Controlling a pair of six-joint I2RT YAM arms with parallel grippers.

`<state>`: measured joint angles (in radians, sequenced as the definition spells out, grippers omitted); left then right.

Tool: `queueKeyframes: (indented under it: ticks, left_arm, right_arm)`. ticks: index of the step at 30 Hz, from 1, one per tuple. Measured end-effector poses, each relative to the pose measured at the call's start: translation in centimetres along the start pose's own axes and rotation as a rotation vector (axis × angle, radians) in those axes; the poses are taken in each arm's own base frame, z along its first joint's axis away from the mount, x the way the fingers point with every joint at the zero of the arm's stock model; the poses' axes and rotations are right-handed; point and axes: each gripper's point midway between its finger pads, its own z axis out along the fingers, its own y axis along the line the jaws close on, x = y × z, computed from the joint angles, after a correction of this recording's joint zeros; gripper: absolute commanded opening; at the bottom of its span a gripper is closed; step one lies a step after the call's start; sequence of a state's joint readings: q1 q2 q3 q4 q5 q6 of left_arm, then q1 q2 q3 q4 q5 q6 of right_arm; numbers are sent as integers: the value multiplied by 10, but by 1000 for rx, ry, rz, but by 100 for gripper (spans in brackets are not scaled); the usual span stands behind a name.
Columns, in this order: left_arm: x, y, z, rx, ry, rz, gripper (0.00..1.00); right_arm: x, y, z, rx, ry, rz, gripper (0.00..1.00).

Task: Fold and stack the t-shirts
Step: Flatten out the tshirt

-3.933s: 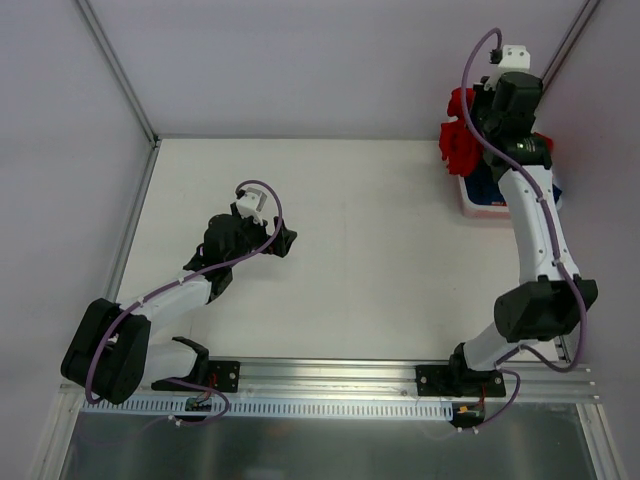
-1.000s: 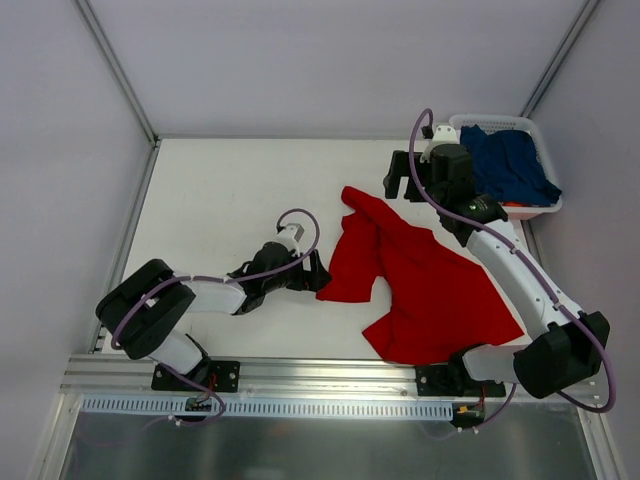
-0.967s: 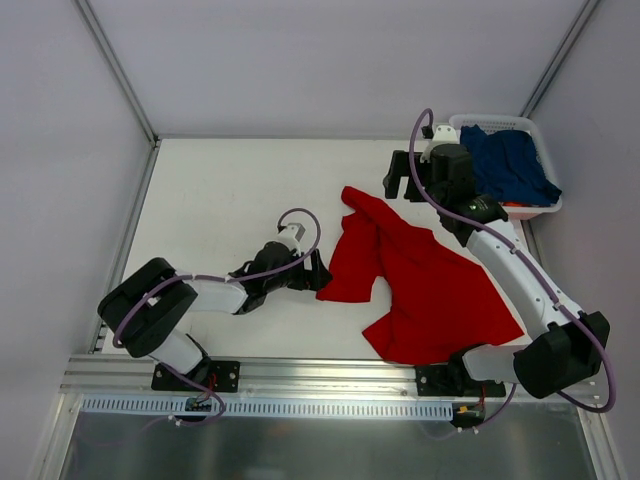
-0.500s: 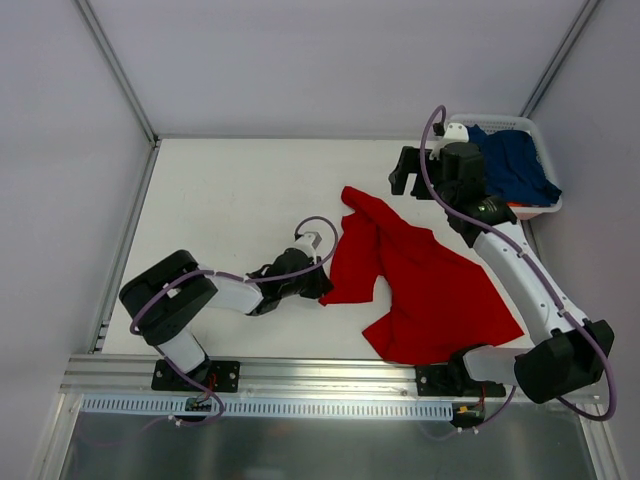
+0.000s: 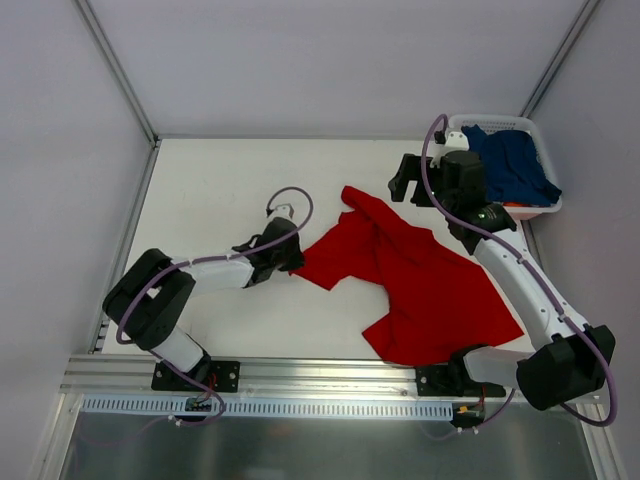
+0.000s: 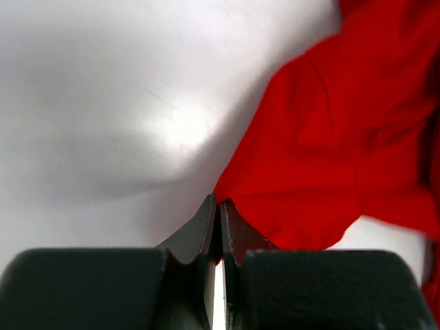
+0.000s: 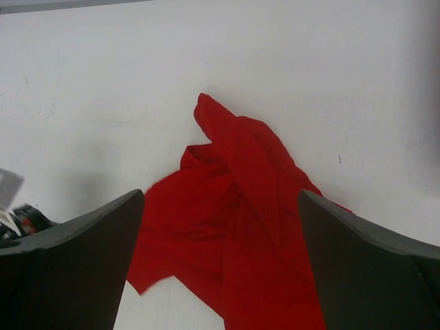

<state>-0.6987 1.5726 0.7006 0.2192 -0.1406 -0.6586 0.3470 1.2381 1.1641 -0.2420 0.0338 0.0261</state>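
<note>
A bright red t-shirt (image 5: 425,285) lies crumpled on the white table (image 5: 220,180), right of the middle. My left gripper (image 5: 293,260) is low on the table at the shirt's left corner. In the left wrist view that gripper (image 6: 220,206) is shut, with the corner of the red t-shirt (image 6: 330,151) pinched at its tips. My right gripper (image 5: 408,185) hangs open above the shirt's far end. Its wrist view shows the red t-shirt (image 7: 240,172) below the wide-apart fingers (image 7: 89,254), untouched. A dark navy t-shirt (image 5: 508,165) is bunched in the basket.
The white plastic basket (image 5: 490,120) stands at the table's back right corner. A metal rail (image 5: 330,385) runs along the near edge by the arm bases. Grey walls close in the back and the sides.
My left gripper has shut on the red shirt's left corner and drawn it left and away, stretching that part out. The right gripper has moved left and lower and has opened.
</note>
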Motion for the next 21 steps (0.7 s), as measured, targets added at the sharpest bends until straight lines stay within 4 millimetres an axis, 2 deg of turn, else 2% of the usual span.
queueKeyframes:
  ticks: [3,7,10,13,17,21]
  left_arm:
    - [-39,27,-3,-70,-55,-66,0]
    - [-84,46,-7,-124,-115,-112,0]
    - [-121,44,-5,-130,-158,-109,0]
    - [-161,33,7,-114,-198,-98,0]
    - [-197,24,35,-113,-197,-73,0]
    - [-218,19,66,-111,-171,-55,0]
  right_arm:
    - [5,-1,0,-2,7,1,98]
    - [9,-1,0,-5,10,3,98]
    - [11,0,1,-19,8,11,98]
    - [16,1,0,-29,15,18,98]
    - [17,2,-3,-40,7,19,98]
    - [15,2,-12,-46,-16,19,98]
